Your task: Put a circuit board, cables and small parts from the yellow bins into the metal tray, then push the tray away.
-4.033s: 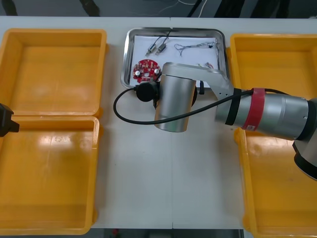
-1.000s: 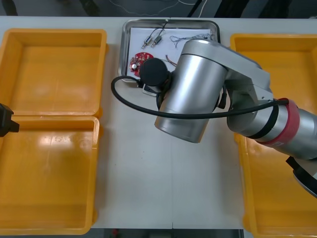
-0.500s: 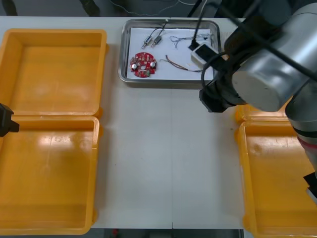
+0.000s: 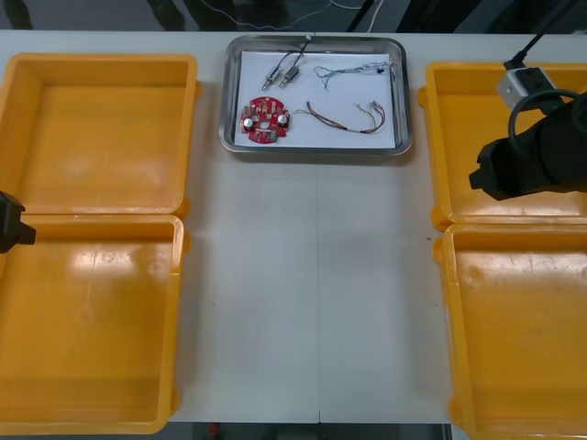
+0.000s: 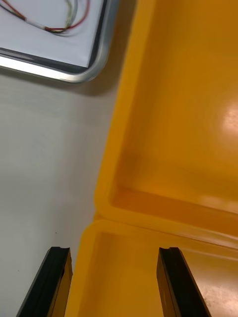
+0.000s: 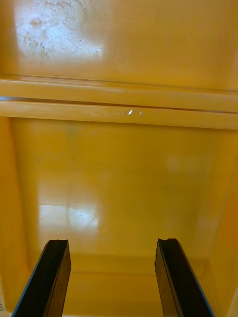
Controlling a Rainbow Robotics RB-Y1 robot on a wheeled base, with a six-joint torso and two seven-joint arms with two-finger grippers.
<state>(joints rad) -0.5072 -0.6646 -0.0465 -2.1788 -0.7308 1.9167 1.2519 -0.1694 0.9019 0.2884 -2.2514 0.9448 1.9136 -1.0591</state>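
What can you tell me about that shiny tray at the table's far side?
The metal tray is a shallow rectangle with rounded corners and a shiny raised rim, white inside. It lies flat on the table near its far edge, between the yellow bins. In it lie a round red circuit board, small metal parts, a red and yellow cable and another thin cable. Nothing else touches it.

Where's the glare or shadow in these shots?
Left wrist view: white glare patches on the left bins' floors. Right wrist view: a bright spot on the far right bin, a shadow on the table beside the tray's corner. Front view: faint sheen in the near left bin.
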